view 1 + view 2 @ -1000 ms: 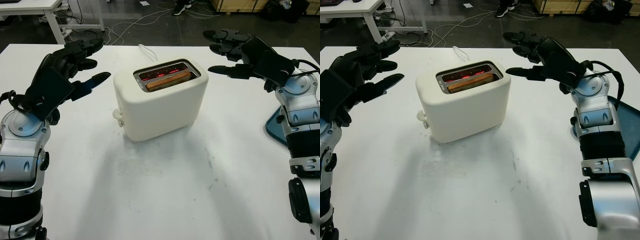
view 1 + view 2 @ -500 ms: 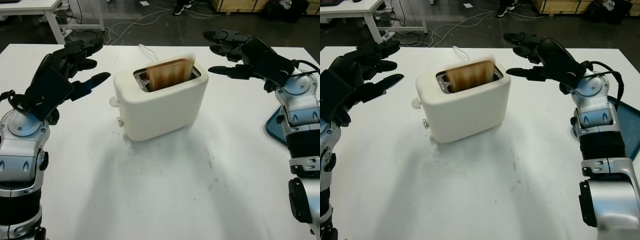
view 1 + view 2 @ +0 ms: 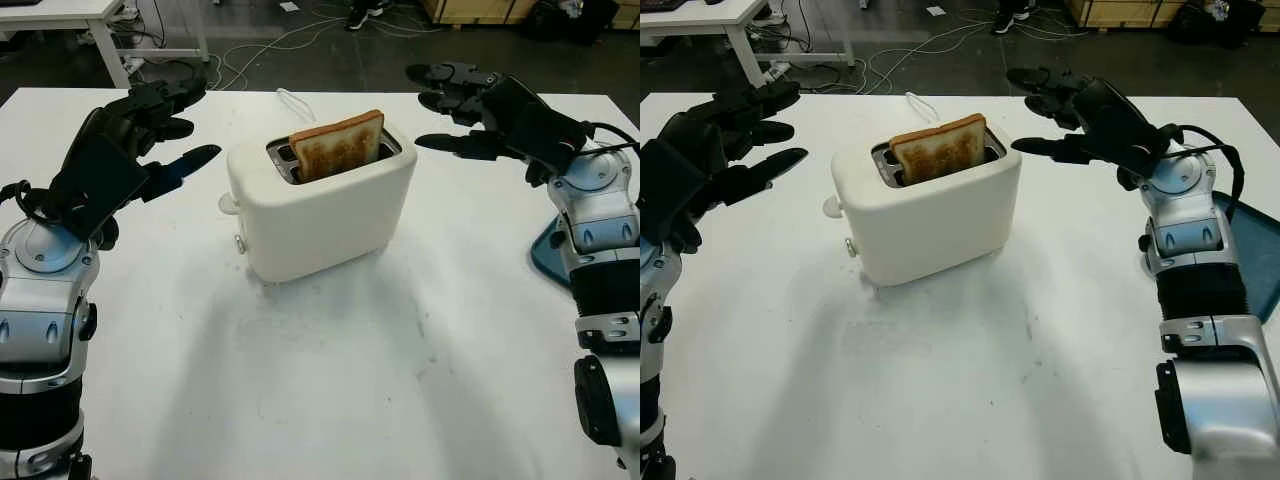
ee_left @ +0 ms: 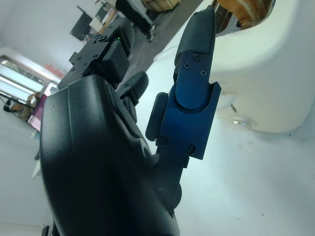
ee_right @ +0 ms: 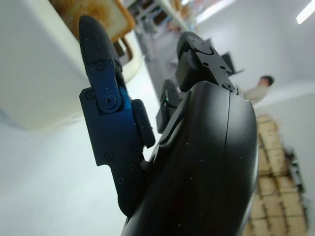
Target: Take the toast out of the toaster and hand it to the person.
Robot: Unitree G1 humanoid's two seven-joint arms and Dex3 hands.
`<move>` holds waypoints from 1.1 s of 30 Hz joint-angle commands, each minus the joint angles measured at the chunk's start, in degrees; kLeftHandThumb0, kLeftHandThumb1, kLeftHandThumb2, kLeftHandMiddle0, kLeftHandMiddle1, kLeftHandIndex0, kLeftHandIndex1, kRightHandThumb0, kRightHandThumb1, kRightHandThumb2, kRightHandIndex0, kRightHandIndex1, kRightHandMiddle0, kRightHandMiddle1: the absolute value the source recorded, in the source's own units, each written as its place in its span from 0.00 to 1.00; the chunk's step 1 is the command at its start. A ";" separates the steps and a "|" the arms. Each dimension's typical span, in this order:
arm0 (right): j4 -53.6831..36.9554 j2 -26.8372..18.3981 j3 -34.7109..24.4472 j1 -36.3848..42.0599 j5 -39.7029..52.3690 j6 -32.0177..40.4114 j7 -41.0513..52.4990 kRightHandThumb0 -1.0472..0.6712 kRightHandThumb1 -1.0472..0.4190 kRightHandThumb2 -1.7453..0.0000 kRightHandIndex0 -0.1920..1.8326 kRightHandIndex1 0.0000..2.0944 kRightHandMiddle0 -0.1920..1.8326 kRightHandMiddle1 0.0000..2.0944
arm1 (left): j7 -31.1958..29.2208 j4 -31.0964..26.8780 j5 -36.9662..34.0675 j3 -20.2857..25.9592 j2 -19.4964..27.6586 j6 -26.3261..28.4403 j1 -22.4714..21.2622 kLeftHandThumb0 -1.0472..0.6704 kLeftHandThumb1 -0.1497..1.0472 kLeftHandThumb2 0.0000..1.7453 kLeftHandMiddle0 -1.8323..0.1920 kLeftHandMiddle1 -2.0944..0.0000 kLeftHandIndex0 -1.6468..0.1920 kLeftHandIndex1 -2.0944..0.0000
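A cream toaster (image 3: pixel 325 210) stands in the middle of the white table (image 3: pixel 320 380). A browned slice of toast (image 3: pixel 338 146) sticks up out of its slot, tilted a little. My left hand (image 3: pixel 165 125) hovers open to the left of the toaster, level with its top, holding nothing. My right hand (image 3: pixel 455 100) hovers open to the right of the toaster, fingers pointing toward the toast, with a gap between them and the toaster. The toast's edge (image 5: pixel 93 12) is close behind a finger in the right wrist view, and the toaster body (image 4: pixel 268 73) in the left wrist view.
The toaster's white cord (image 3: pixel 293 101) runs off the far edge of the table. A blue tray (image 3: pixel 550 255) lies at the right edge behind my right arm. Another table and cables on the floor (image 3: pixel 260 50) lie beyond. A person's feet (image 3: pixel 362 14) stand far back.
The toast popped up from deep in the glowing slot and now stands well above the toaster's top. The red glow is gone. Both hands have stayed about where they were.
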 commanded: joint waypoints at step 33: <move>22.45 6.94 22.98 -27.39 -30.54 -22.26 -11.89 0.26 0.29 1.00 0.39 0.31 0.51 0.04 | 0.78 0.08 -0.16 0.88 -0.36 -1.14 0.26 0.21 0.89 0.05 0.88 0.55 0.66 0.95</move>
